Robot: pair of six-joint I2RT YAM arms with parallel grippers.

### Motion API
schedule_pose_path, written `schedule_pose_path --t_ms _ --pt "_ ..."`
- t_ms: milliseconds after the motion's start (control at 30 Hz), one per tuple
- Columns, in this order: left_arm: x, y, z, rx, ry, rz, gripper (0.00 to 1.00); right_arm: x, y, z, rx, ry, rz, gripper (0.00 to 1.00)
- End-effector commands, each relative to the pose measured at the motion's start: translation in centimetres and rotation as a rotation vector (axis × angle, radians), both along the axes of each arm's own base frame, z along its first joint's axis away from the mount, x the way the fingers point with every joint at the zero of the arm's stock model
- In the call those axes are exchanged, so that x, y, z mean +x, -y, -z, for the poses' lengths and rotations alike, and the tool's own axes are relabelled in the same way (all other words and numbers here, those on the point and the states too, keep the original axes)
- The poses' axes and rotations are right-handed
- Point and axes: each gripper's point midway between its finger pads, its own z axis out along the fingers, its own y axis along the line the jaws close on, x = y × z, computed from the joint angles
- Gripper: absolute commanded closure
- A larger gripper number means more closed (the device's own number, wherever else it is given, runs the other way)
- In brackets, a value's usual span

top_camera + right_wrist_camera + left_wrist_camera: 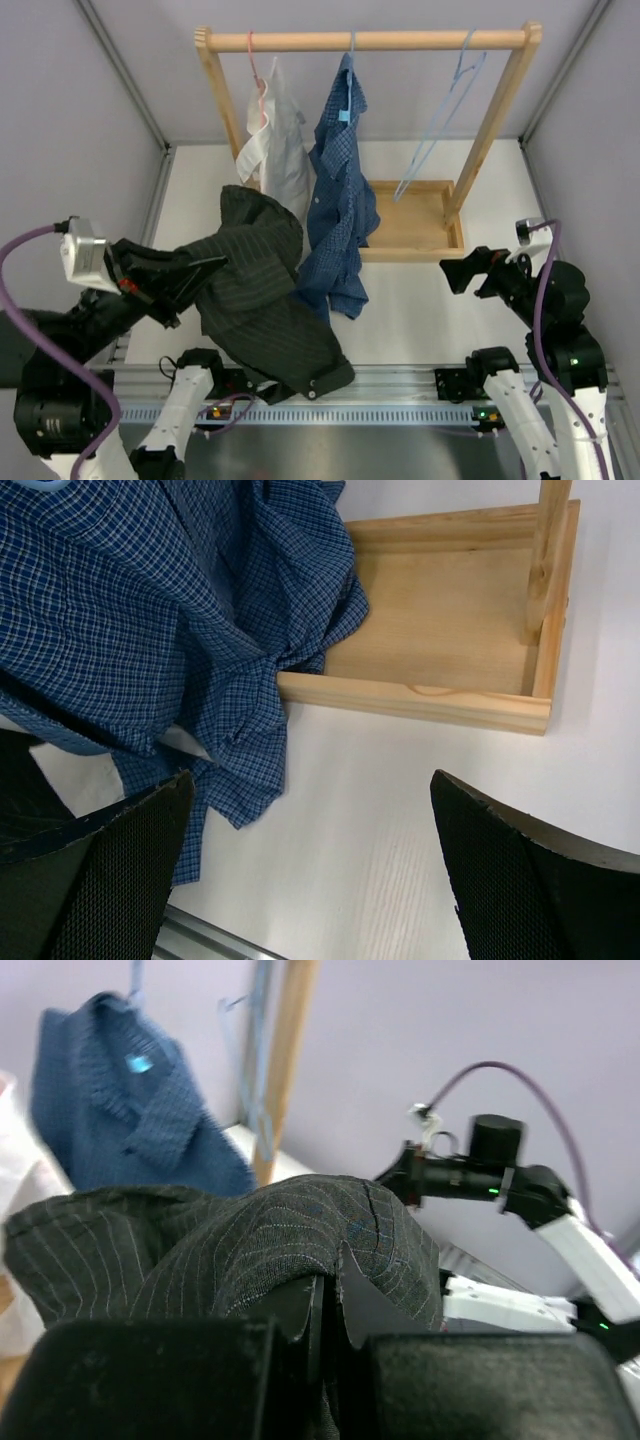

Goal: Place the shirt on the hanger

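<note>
Pinched in my left gripper (328,1298), jaws clamped on cloth, the black pinstriped button-up shirt (262,300) hangs bunched over the table's near left. It is well apart from the thin light-blue wire hanger (440,130), which hangs bare on the wooden rack (370,41). My right gripper (310,865) hovers empty, jaws apart. I judge this mid-carry; next I must find the collar and open it.

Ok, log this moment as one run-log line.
left gripper: shut on shirt | right gripper: open, empty | hanger: bare, hooked on rack rail | shirt: not yet on hanger
</note>
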Motion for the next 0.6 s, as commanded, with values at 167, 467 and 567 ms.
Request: schedule_pose_path --t_ms 167,467,567 --pt "2.6 1.2 -0.5 -0.094 -0.180 0.123 1.00 0.2 -1.2 -2.3 0.048 0.055 -0.055 0.03" --pt "13.7 4.7 7.9 -0.035 -0.511 0.180 1.00 -4.1 -8.5 -0.1 0.190 -0.058 -0.623 0.02" --pt "13.8 10.0 12.7 0.095 -0.568 0.211 1.00 -3.8 -8.3 1.3 0.176 -0.100 -0.587 0.03"
